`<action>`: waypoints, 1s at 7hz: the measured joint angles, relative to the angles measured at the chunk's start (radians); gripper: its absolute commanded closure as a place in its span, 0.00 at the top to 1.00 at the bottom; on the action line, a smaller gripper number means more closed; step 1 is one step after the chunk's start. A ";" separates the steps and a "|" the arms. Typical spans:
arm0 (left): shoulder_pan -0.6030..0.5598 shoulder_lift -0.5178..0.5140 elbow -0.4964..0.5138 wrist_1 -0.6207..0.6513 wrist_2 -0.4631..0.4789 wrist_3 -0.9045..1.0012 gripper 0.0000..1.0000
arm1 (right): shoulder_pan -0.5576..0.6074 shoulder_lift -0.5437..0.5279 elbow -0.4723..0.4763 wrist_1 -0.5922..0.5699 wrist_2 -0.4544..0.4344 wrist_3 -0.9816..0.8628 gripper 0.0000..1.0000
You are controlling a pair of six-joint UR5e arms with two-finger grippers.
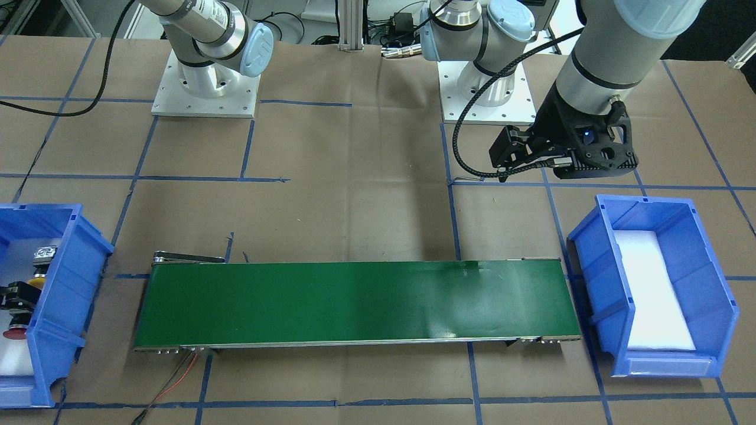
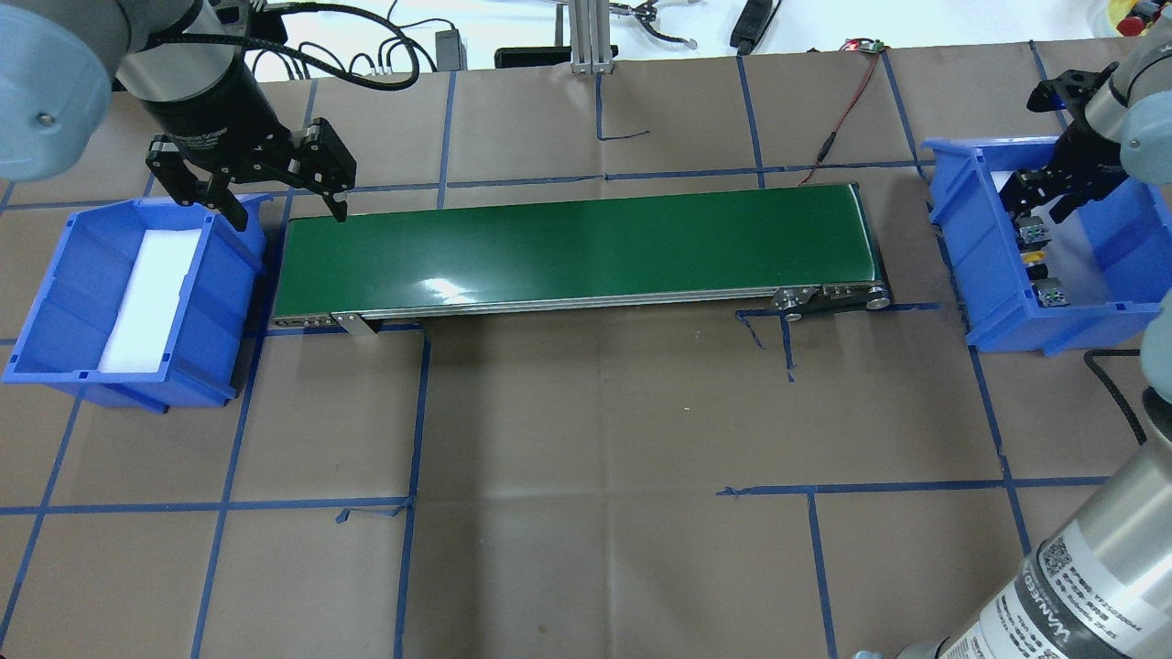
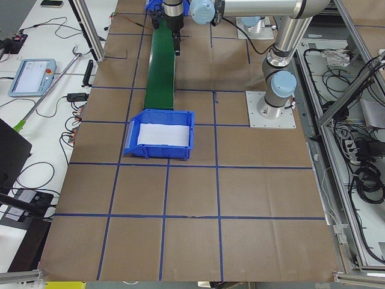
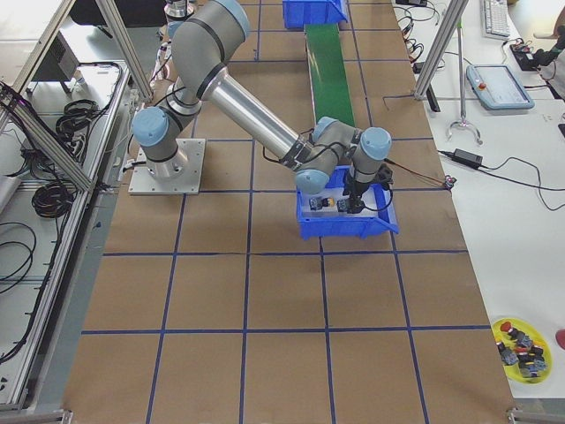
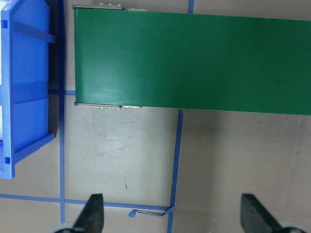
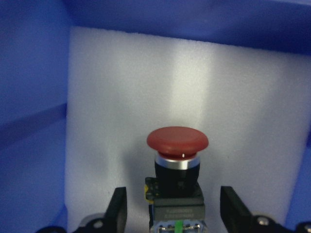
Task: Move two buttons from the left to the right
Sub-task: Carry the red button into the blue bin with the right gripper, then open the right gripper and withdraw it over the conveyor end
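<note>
The red button (image 6: 177,141) lies on white foam in the blue bin (image 2: 984,275) on my right side. Its cap (image 1: 13,333) points away from the robot. My right gripper (image 6: 176,213) is low inside the bin, open, with one finger on each side of the button's black body and a gap at both sides. Beside it lies the yellow button (image 1: 36,282), also seen from overhead (image 2: 1036,265). My left gripper (image 2: 289,212) hangs open and empty above the table by the left end of the green conveyor belt (image 2: 577,247).
A second blue bin (image 2: 215,302), holding only a white foam pad, stands off the belt's left end. A red wire (image 2: 847,91) runs from the belt's far right corner. Blue tape lines cross the brown table cover.
</note>
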 measured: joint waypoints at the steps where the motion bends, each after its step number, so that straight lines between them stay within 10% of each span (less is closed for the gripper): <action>1: 0.000 0.000 0.000 0.001 0.000 0.000 1.00 | 0.000 -0.006 -0.005 0.001 -0.001 0.001 1.00; 7: 0.000 0.002 0.002 0.000 -0.002 0.000 1.00 | 0.060 -0.357 -0.014 0.181 0.009 0.247 1.00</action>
